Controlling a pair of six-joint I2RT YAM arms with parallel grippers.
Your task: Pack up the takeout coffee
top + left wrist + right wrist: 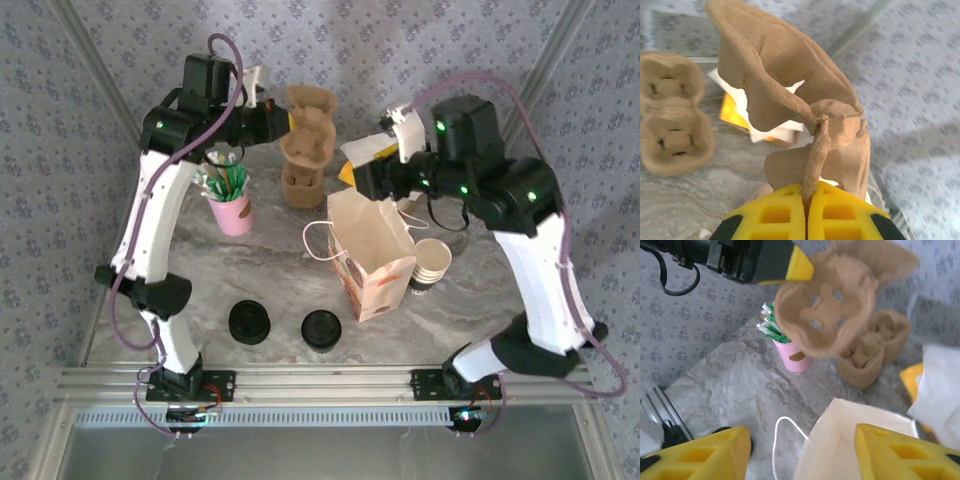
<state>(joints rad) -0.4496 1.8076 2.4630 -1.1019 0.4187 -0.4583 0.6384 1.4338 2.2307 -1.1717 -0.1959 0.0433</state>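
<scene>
left arm [150, 215] and right arm [545, 285]: white links, black joints, green LEDs [440, 127], purple cable [236, 75] looped along each; left claw [807, 196], right claw [800, 452] yellow fingers [695, 455] with square pockets

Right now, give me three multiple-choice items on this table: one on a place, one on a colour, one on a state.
1. Where does the bag stand?
A. at the near edge, between the arm bases
B. between the stirrer cup and the paper cups
C. on top of the stirrer cup

2. What colour is the stirrer cup?
A. pink
B. blue
C. black

3. What state is the left gripper in?
A. open, holding nothing
B. shut on a carrier
C. shut on a paper cup

Key:
1 B: the stirrer cup is to the bag's left and the paper cups lie at its right.
2 A: the cup's wall is plainly pink.
3 B: the jaws pinch the carrier's edge and hold it off the table.
</scene>
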